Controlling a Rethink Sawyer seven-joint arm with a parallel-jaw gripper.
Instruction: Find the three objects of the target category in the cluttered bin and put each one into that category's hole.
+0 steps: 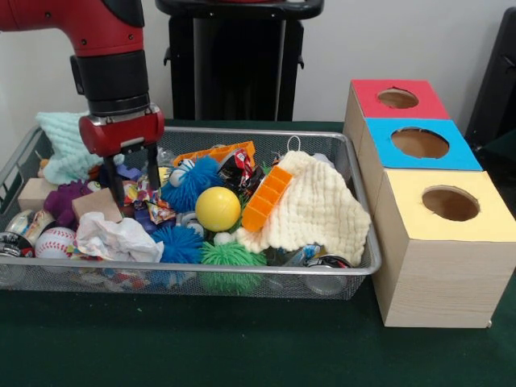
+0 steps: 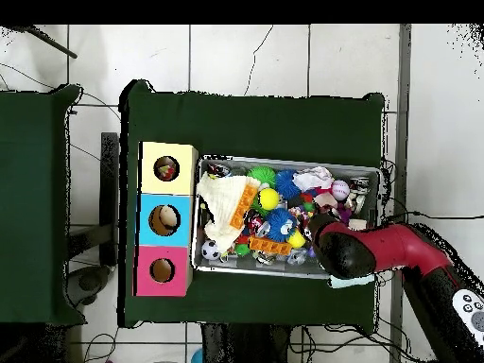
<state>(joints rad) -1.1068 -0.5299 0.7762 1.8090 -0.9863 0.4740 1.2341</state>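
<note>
The wire mesh bin (image 1: 242,131) sits on the green table, full of clutter; it also shows in the overhead view (image 2: 284,161). A crumpled plain white plastic bag (image 1: 117,238) lies at its near left corner, and shows from above too (image 2: 314,177). My gripper (image 1: 134,184) is open, with its fingers lowered into the clutter just behind that bag, on either side of a colourful dotted piece (image 1: 141,193). In the overhead view my arm (image 2: 378,248) hides the gripper. The yellow-topped box's hole (image 1: 450,203) is at the right; from above (image 2: 166,169) something coloured shows inside it.
A cream knitted cloth (image 1: 314,210) and an orange block (image 1: 266,197) fill the bin's right side. A mint cloth (image 1: 64,145) hangs on the far left corner. A yellow ball (image 1: 218,208), spiky balls (image 1: 230,258), a baseball (image 1: 55,240) and a wooden block (image 1: 97,203) are nearby. Blue-topped (image 1: 419,143) and red-topped (image 1: 399,98) boxes stand behind the yellow one.
</note>
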